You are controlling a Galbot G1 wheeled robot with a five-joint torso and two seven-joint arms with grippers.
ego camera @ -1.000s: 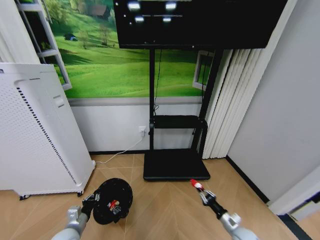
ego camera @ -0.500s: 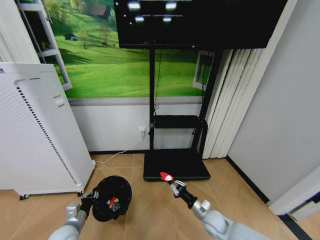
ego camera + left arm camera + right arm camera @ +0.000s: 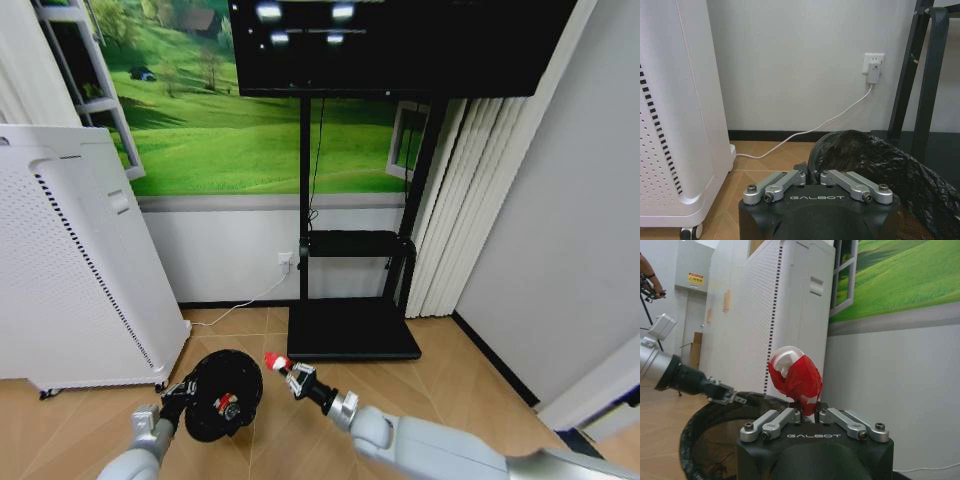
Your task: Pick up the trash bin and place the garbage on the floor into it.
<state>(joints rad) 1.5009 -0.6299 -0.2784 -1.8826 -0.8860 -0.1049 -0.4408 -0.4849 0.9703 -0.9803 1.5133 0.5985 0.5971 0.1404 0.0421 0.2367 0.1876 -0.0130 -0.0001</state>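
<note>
Your left gripper [image 3: 186,391] is clamped on the trash bin [image 3: 222,396] rim, bin lifted off the floor just beside the white appliance [image 3: 70,260]; one red-and-white piece [image 3: 228,408] lies inside. Right gripper [image 3: 290,373] pinches a red piece [image 3: 275,361] beside the bin on the TV stand [image 3: 352,328] side, bare floor around. Both wrist housings read "GALBOT".

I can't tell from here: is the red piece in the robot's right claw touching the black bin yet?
Apart. In the head view the red piece, pinched in the right gripper, sits beside the trash bin rim with floor showing between them.
</note>
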